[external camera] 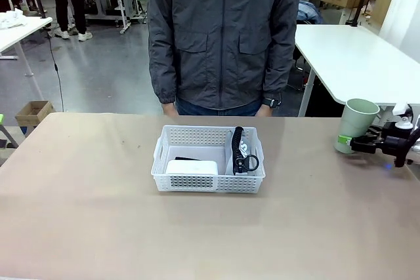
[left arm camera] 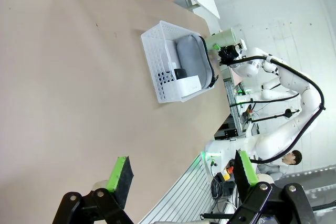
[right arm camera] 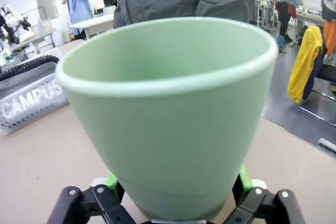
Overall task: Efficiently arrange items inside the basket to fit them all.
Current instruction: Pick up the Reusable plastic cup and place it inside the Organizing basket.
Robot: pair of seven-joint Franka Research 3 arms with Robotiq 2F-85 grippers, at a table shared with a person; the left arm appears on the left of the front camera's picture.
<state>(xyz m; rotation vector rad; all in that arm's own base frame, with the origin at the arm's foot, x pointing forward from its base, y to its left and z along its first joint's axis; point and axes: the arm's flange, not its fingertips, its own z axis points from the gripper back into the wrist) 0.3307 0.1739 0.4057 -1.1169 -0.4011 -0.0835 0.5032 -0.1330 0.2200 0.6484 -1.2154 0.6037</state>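
One pale green plastic cup (right arm camera: 168, 114) stands near the table's right edge between my right gripper's (external camera: 346, 142) spread jaws; I judge closing and carrying it to the white perforated basket (external camera: 209, 183) comes next. My left gripper (left arm camera: 181, 174) hangs open.

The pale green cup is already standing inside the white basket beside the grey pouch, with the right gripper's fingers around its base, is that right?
Not quite: the pale green cup stands on the table at the far right, well apart from the white basket, as the front view shows. The rest holds: the right gripper has its fingers on either side of the cup's base, and the grey pouch lies in the basket.
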